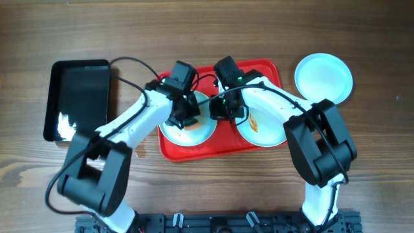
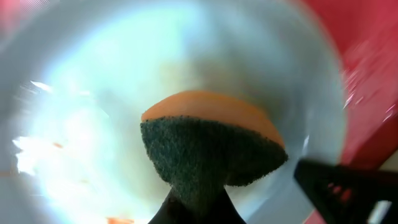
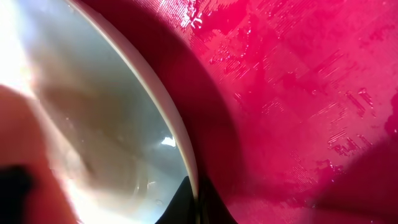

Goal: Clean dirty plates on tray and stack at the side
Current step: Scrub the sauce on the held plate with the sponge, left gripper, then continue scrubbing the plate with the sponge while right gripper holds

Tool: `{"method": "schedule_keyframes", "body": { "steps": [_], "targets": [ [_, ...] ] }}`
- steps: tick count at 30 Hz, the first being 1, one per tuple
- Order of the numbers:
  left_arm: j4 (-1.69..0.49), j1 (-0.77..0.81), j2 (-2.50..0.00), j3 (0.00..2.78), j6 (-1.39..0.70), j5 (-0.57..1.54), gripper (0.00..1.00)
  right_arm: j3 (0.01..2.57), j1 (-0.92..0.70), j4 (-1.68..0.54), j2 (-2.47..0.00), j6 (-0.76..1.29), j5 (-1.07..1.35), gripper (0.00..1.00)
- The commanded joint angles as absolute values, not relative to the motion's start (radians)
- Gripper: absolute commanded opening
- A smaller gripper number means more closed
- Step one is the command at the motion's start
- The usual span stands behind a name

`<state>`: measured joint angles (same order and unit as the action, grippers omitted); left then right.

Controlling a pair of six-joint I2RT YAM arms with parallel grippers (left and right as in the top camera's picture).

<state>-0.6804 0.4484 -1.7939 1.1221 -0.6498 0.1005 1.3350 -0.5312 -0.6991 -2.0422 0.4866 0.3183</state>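
Observation:
On the red tray [image 1: 259,67] lie two pale plates. My left gripper [image 1: 184,120] is shut on an orange sponge [image 2: 211,149], whose dark green scrub face is turned away from the left plate [image 1: 200,133]. Faint orange smears [image 2: 121,219] remain on that plate [image 2: 93,93]. My right gripper [image 1: 220,110] is shut on the same plate's right rim [image 3: 186,162], which runs between its fingers [image 3: 196,205]. The right plate [image 1: 268,133] carries an orange-red smear [image 1: 253,122]. A third, clean plate [image 1: 323,77] rests on the table right of the tray.
A glossy black tray [image 1: 79,97] sits on the wooden table at the left. Both arms cross over the red tray's middle, their wrists close together. The red tray floor [image 3: 298,93] fills much of the right wrist view.

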Motion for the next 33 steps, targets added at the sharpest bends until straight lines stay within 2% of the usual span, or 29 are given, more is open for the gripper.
{"method": "schedule_keyframes", "body": {
  "steps": [1,7,15,22,28,33],
  "targets": [
    [-0.676,0.471,-1.837,1.111,-0.660,0.189,0.04,1.312,-0.524,-0.709,-2.076,0.499,0.263,0.04],
    [-0.697,0.475,-1.851,1.110,-0.660,0.090,0.04,1.312,-0.524,-0.712,-2.076,0.499,0.263,0.04],
    [-0.840,0.475,-1.851,1.108,-0.660,-0.308,0.04,1.312,-0.524,-0.715,-2.076,0.498,0.263,0.04],
    [-0.809,0.473,-1.851,1.063,-0.659,-0.432,0.04,1.312,-0.523,-0.715,-2.076,0.497,0.263,0.04],
    [-0.794,0.473,-1.845,1.056,-0.660,-0.695,0.04,1.312,-0.524,-0.716,-2.076,0.497,0.262,0.04],
    [-0.828,0.473,-1.812,1.112,-0.660,-0.726,0.04,1.312,-0.524,-0.715,-2.076,0.497,0.262,0.04]
  ]
}}
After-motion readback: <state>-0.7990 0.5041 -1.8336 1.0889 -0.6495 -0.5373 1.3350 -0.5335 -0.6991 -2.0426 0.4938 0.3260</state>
